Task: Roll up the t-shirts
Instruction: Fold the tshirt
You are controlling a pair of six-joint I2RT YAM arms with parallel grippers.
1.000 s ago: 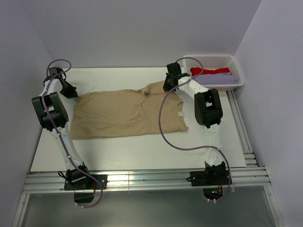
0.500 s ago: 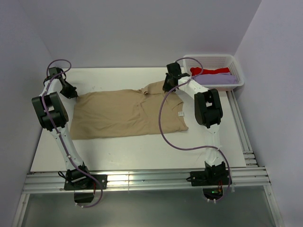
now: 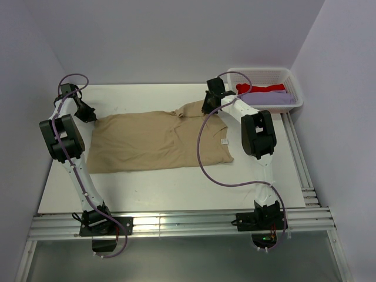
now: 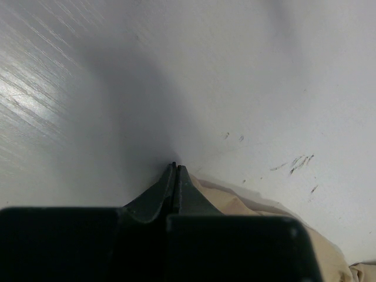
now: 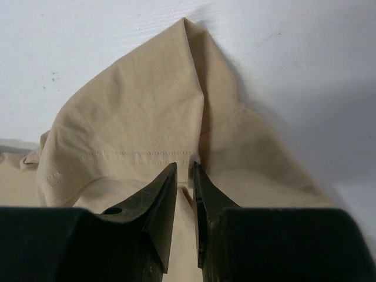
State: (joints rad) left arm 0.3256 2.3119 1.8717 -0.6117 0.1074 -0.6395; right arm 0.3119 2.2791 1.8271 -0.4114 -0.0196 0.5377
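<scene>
Left claw sits at the left of the overhead frame, jaws pressed together at the edge of the tan t-shirt; whether any cloth is pinched I cannot tell. That shirt lies spread flat across the middle of the table with no roll started, so the job looks barely begun. Right claw, upper centre, has its jaws slightly parted astride a sleeve crease. The shirt's small white neck label shows no readable writing. In the basket, upper right, the red t-shirt and lavender t-shirt lie together; whether they are rolled is unclear.
</scene>
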